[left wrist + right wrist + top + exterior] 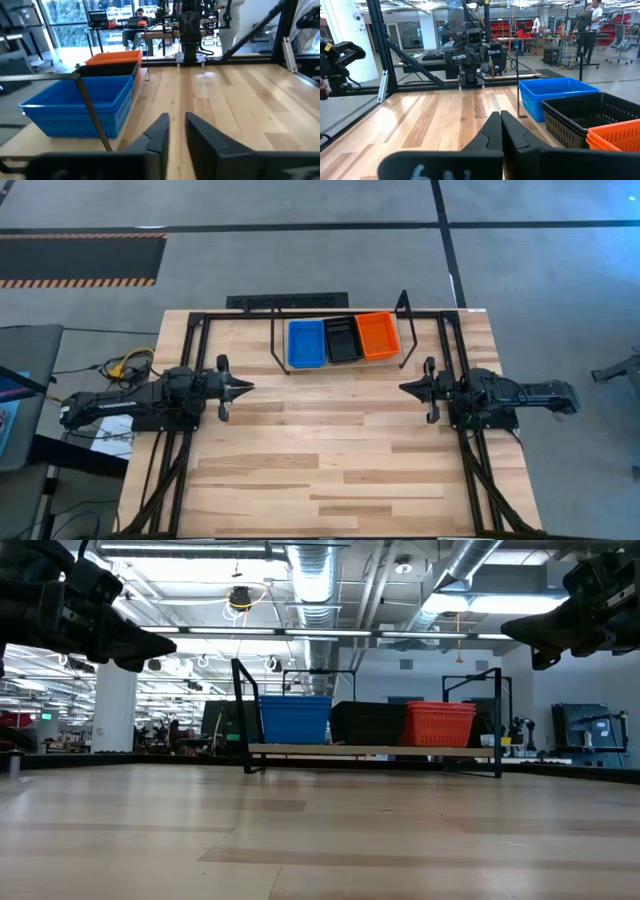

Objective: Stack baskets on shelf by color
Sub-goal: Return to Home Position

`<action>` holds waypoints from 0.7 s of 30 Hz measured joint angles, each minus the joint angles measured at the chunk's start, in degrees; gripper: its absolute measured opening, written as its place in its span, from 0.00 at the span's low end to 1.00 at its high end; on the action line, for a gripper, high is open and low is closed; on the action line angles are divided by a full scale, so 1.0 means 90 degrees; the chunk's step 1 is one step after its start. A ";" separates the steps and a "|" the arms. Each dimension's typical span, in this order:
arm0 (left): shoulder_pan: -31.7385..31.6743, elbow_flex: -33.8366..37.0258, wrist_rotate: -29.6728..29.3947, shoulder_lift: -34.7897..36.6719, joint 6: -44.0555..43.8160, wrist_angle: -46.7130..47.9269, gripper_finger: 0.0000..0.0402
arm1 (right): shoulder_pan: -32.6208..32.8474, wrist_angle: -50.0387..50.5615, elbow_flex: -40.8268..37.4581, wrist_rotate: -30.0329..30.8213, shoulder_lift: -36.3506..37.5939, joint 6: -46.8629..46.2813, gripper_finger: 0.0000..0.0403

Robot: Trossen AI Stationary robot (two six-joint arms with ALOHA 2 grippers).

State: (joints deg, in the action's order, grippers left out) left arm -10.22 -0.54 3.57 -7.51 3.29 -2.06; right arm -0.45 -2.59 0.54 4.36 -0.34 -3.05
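The baskets are found on the shelf, which is set across the far edge of the table, midway between the two arms. They are grouped by colour in a single row. The blue baskets are placed at the end nearer the left arm, the black baskets in the middle, and the red-orange baskets at the end nearer the right arm. The groups are set side by side, touching or nearly so, and are bounded by the upright end loops, by which a slide off the board is presumably prevented. Each colour is nested so that only one footprint is taken up (the number in each pile cannot be counted from these views). No loose basket is seen on the tabletop, so the sorting is judged to be complete.

The left gripper is held well apart from the shelf, above the table's left side and pointed inward. Its fingers are drawn close, with only a thin slit of wood shown between them, and nothing is gripped. The right gripper is held in mirror fashion on the right side, its fingers pressed together on nothing. Both are held raised off the surface, as is shown in the low view, and clear of the baskets. This suits a parked pose, since nothing on the shelf can be nudged from there.
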 joint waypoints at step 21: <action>0.0000 -0.0005 -0.0488 0.0000 0.0007 0.0096 0.00 | -0.0010 0.0064 0.0005 0.0194 -0.0002 0.0175 0.10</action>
State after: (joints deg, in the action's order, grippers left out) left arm -10.22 -0.58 -0.82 -7.51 3.36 -1.19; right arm -0.54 -2.01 0.58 6.11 -0.36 -1.48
